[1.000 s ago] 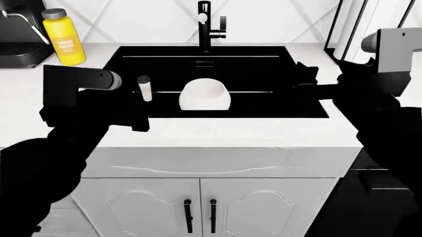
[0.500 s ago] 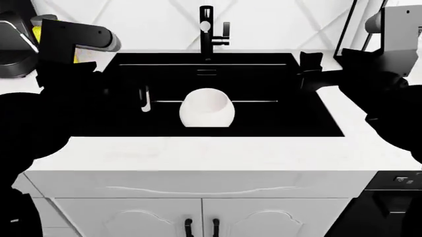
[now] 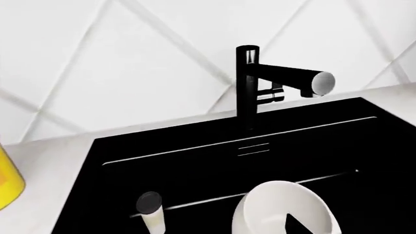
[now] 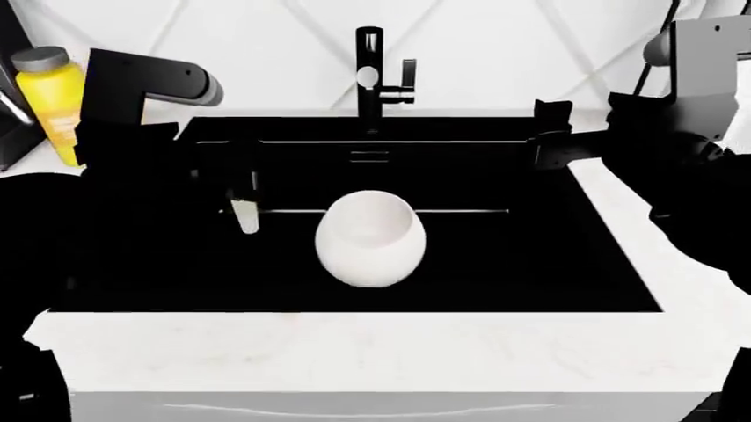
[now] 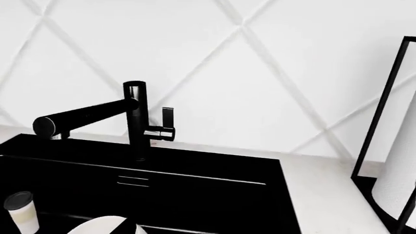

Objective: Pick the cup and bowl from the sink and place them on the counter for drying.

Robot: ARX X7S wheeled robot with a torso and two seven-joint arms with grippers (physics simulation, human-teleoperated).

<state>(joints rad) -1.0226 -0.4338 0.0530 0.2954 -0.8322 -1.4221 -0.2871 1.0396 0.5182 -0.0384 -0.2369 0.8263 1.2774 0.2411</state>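
- Head view showed the left gripper [image 4: 241,171] as a black shape over the left part of the sink [image 4: 610,264], right above the cup [image 4: 245,214]; dark against dark, so how far its jaws stood apart could not be told, and nothing showed it holding the cup.
- The right gripper [image 4: 550,136] hung by the sink's far right corner, clear of the bowl; its opening could not be made out either, and nothing was seen in it.
- The cup stood upright inside the sink, left of the bowl [image 4: 369,237], the two apart.
- The bowl lay tilted near the middle of the sink, glossy and white.
- A black faucet [image 4: 369,70] rose behind the sink at centre.
- White counter [image 4: 352,352] ran around the sink, with a yellow bottle [image 4: 49,101] at the far left.
- Right wrist view caught a paper-towel roll [image 5: 400,185] in a black holder on the counter beside the sink.
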